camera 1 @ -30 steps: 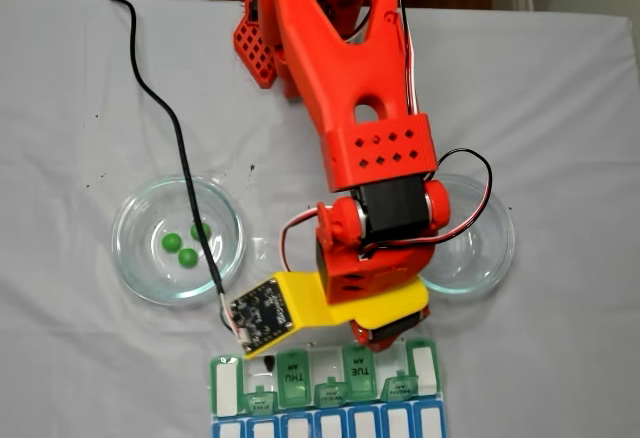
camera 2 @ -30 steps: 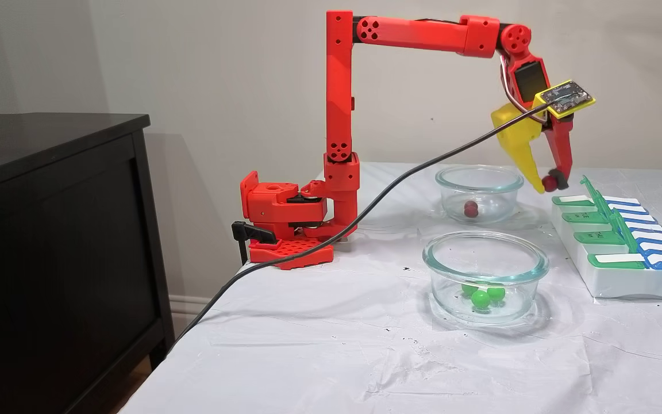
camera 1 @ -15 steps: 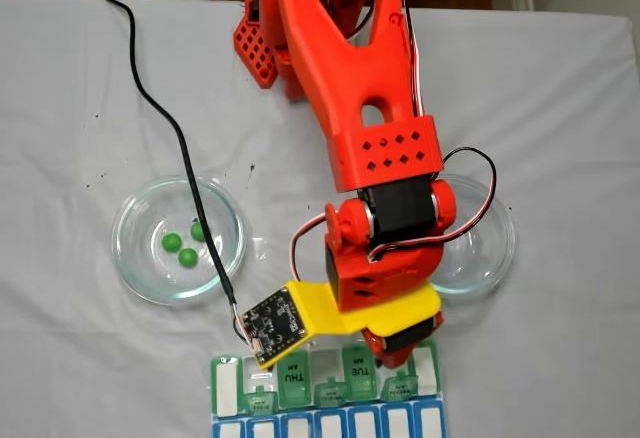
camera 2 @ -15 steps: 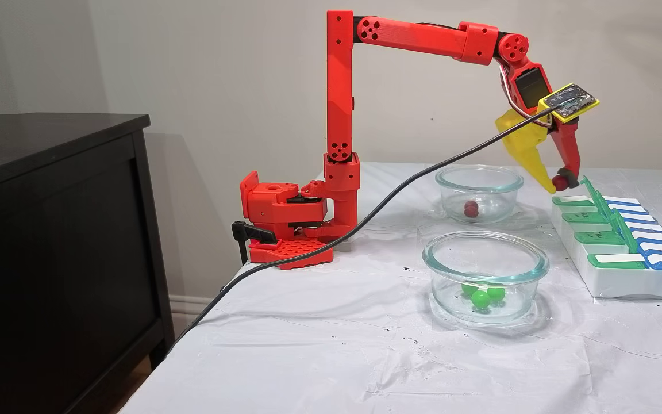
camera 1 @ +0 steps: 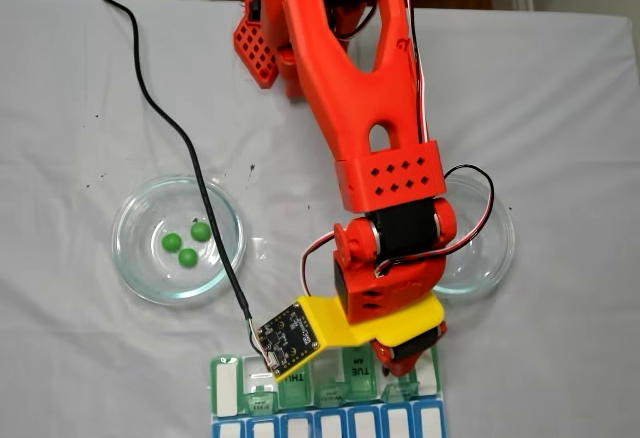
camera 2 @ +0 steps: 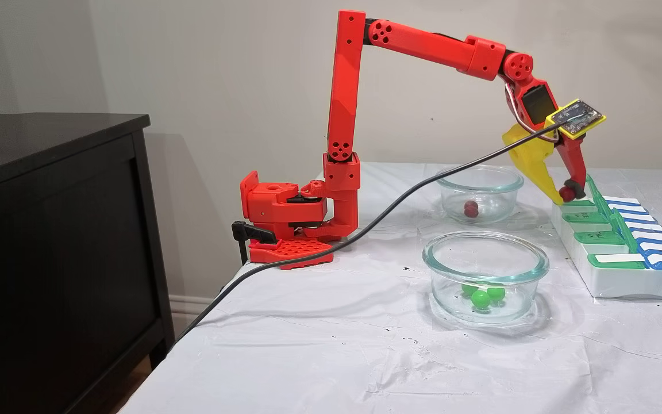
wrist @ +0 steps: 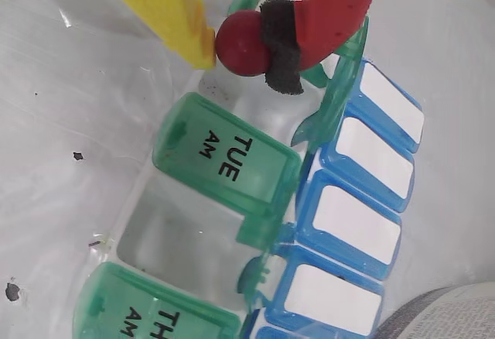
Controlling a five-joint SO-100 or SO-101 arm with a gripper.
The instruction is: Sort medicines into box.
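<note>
My gripper (wrist: 238,48) is shut on a red medicine ball (wrist: 241,42), pinched between the yellow finger (wrist: 174,10) and the black-padded red finger (wrist: 288,45). It hangs just above an open compartment second from the end of the box (wrist: 232,170), beside the shut TUE AM lid. In a fixed view the gripper (camera 2: 565,194) sits low over the far end of the box (camera 2: 624,283). Three green medicines (camera 2: 480,298) lie in the near glass dish, and two red ones (camera 2: 470,209) in the far dish. From above, the arm covers the gripper over the box (camera 1: 232,390).
Two clear glass dishes stand before the box: the left dish (camera 1: 125,248) with the green balls (camera 1: 186,242), and the right dish (camera 1: 497,248) partly under the arm. A black cable (camera 2: 365,224) runs from the wrist across the table. A dark cabinet (camera 2: 49,230) stands beside the table.
The arm has reached a little forward and down, carrying the red ball from close by the box to just over its compartment second from the end. The gripper stayed shut on it.
</note>
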